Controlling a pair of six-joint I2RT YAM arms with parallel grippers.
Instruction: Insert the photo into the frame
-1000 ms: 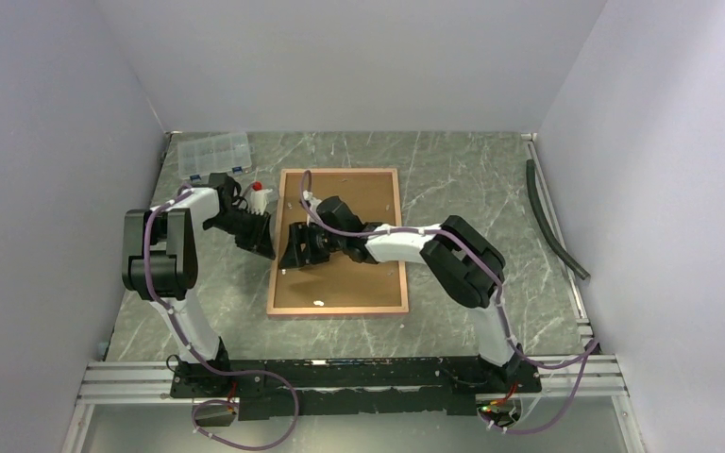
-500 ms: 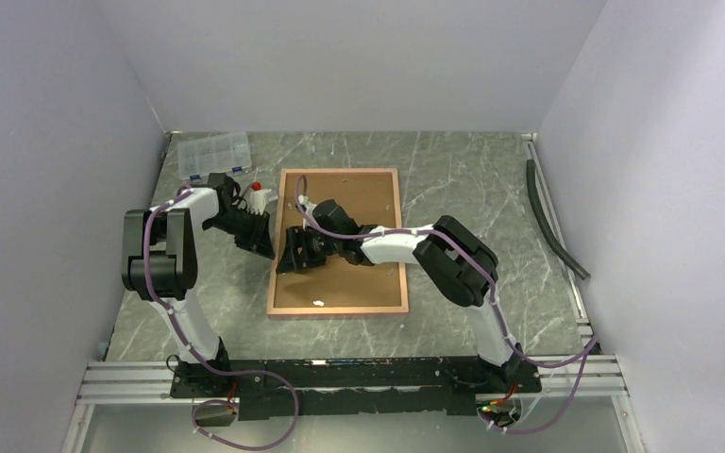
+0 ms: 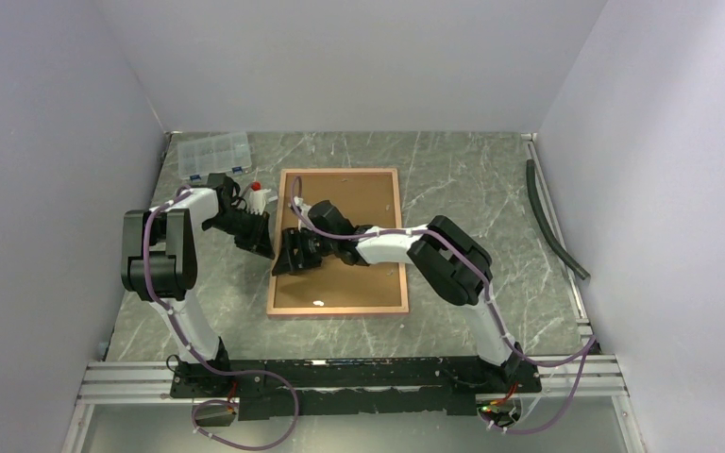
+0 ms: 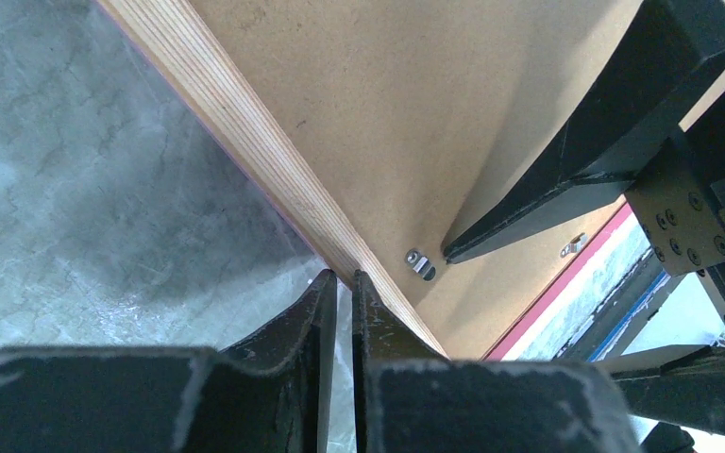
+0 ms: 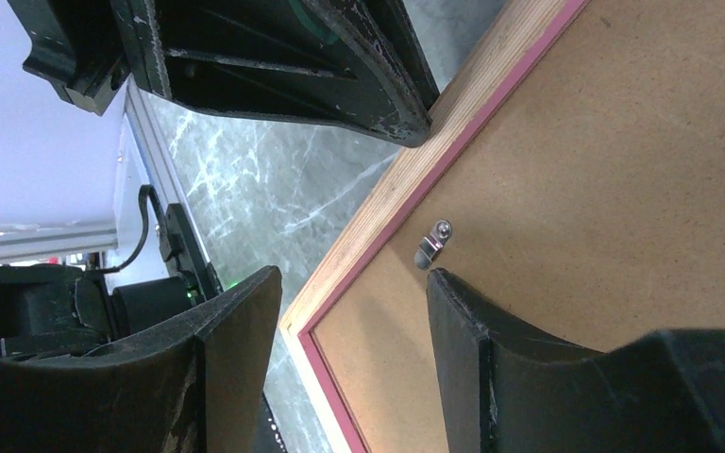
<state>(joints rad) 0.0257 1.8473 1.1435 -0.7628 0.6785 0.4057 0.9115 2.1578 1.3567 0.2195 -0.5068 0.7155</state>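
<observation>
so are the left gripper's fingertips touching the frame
Touching. In the left wrist view the left gripper, nearly shut, has both tips set right against the tan wooden edge of the frame, with no gap showing.

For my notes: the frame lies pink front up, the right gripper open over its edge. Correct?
No: the frame lies back up, tan wood uppermost, seen in the right wrist view. The right gripper is open over its edge.
</observation>
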